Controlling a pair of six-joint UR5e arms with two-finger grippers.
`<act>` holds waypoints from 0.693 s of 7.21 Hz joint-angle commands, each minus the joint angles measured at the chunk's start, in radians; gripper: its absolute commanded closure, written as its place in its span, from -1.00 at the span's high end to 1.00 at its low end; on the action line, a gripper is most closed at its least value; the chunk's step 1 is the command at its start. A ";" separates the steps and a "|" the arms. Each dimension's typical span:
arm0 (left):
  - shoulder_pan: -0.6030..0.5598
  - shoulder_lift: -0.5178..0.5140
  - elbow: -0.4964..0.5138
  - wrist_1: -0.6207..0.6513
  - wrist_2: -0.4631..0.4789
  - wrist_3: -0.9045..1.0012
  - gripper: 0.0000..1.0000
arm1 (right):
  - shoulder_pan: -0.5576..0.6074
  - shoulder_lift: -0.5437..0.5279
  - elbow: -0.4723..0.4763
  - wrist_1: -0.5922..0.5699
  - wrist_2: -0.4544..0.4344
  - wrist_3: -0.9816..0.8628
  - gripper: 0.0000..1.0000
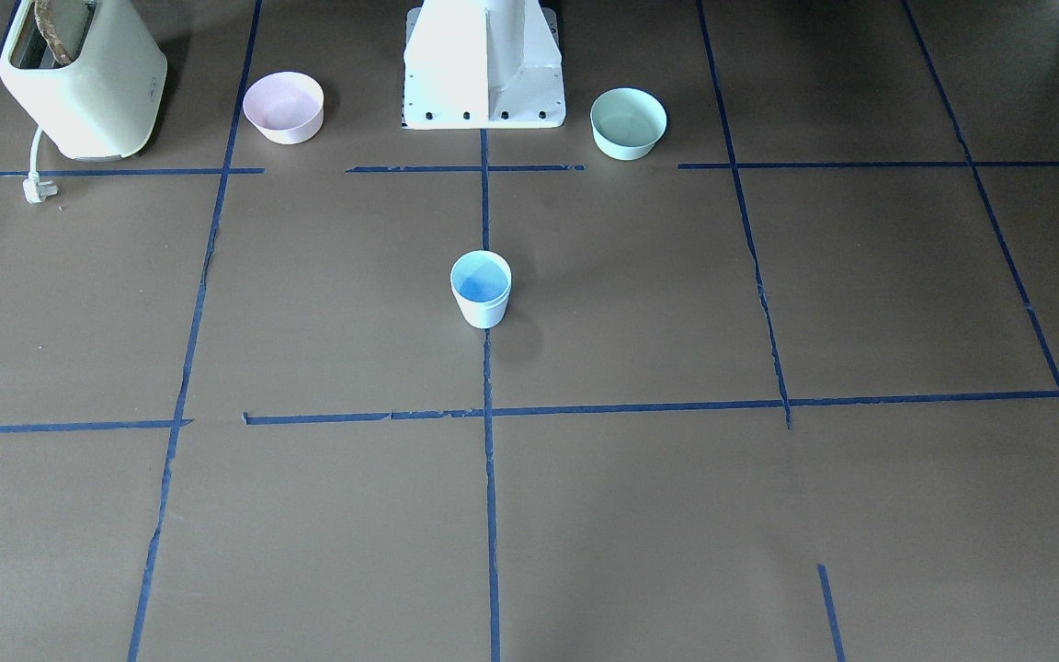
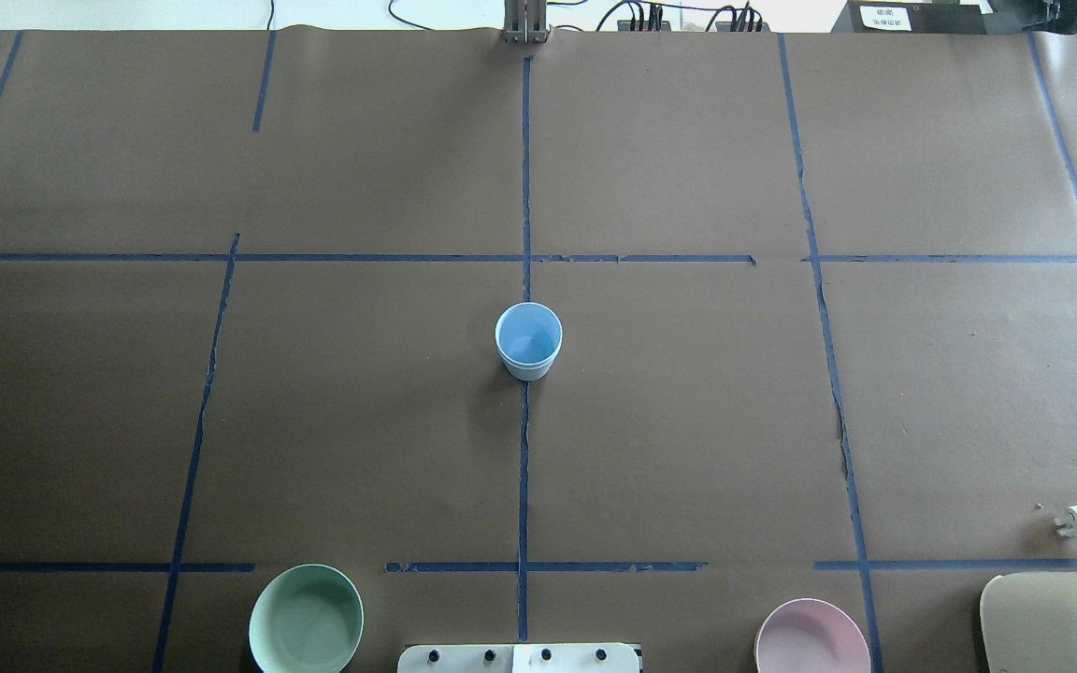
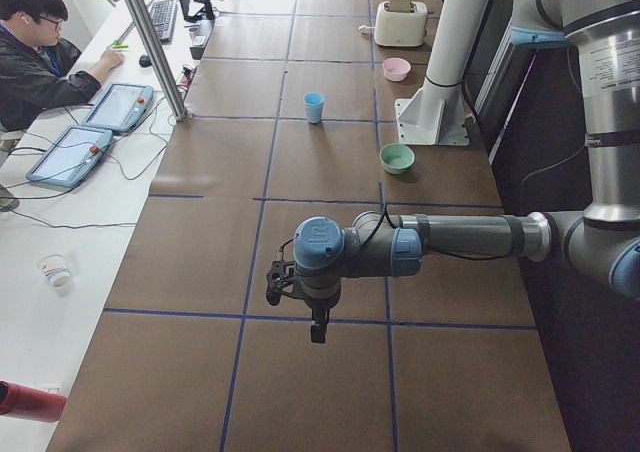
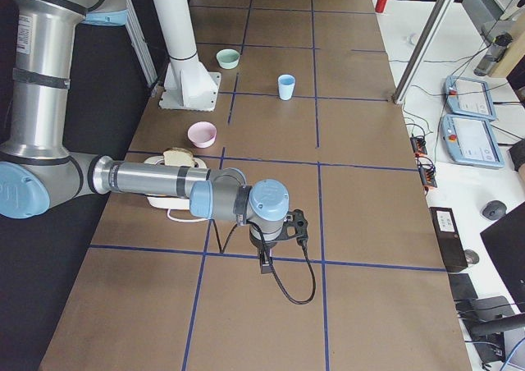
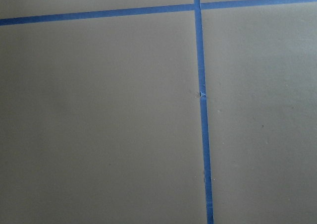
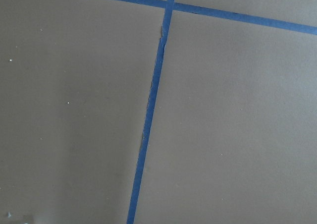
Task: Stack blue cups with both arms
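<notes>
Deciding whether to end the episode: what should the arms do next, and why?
Probably nothing more than hold parked. Only one blue cup shape stands mid-table, perhaps two nested, though I cannot tell. The left gripper and right gripper hang far from it, near the table's ends.

A brown table gridded with blue tape adjoins a white bench.

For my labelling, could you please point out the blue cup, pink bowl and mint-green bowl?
blue cup (image 2: 528, 336): overhead view, its blue inside.
pink bowl (image 1: 283, 103): front-facing view, its inner floor.
mint-green bowl (image 2: 306, 622): overhead view, its inner floor.
</notes>
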 commanded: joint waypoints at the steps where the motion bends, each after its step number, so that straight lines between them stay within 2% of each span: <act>1: 0.000 0.001 0.000 0.000 0.000 0.000 1.00 | 0.000 0.000 0.000 0.000 0.000 0.000 1.00; 5: 0.000 0.001 0.002 0.000 0.000 0.000 1.00 | 0.000 0.000 0.000 0.000 0.006 0.000 1.00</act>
